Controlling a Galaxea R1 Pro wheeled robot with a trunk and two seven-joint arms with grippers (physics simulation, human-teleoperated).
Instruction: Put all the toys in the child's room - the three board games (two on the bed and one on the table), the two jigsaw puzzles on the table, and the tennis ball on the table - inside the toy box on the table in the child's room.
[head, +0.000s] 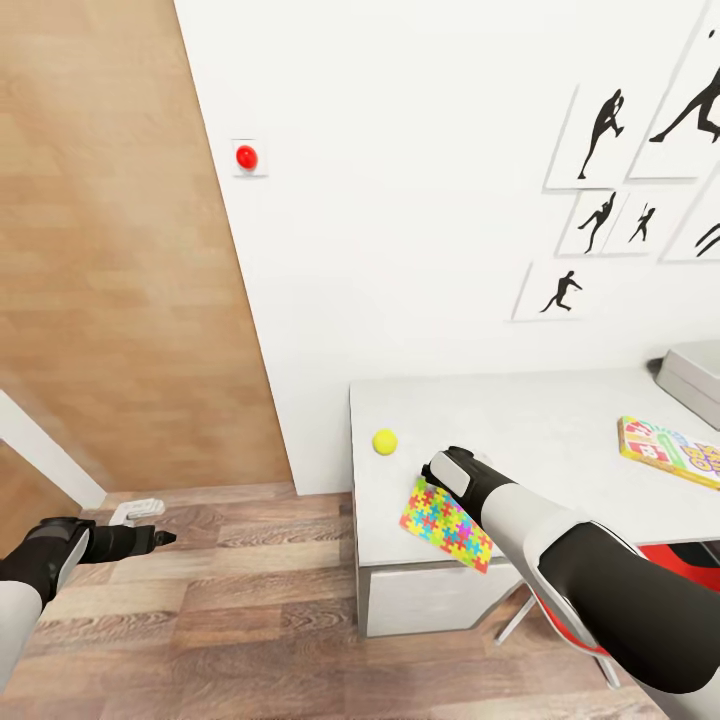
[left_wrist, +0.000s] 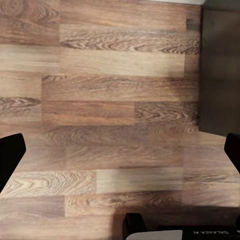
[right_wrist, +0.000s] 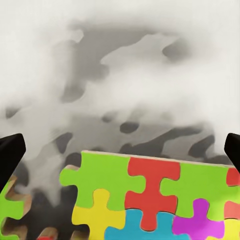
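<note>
The desk (head: 560, 420), light grey and set against the white wall, carries everything relevant. At its far right edge a corner of the pale grey toy box (head: 695, 375) is seen, well apart from the arm's working area. A printed board game (head: 672, 450) lies flat at the right, near that box. At the near left corner a jigsaw puzzle (head: 445, 522) rests flat, one corner overhanging the desk edge, and the tennis ball (head: 385, 441) sits just beyond it, apart from it.

The puzzle is judged thin, light and somewhat flexible; because it is made of interlocking pieces, it may bend or come apart if pinched hard at one point. Lying flush on the surface, it offers little to grip from above, so the overhanging corner is judged the best place to take hold, with a shallow edge pinch. The ball is judged light and prone to roll if nudged.

The right gripper (head: 432, 470) is held just above the puzzle's far edge, its jaws spread wide in the right wrist view. The left gripper (head: 165, 538) hangs over the wood floor (left_wrist: 120, 100), jaws also spread, holding nothing.
</note>
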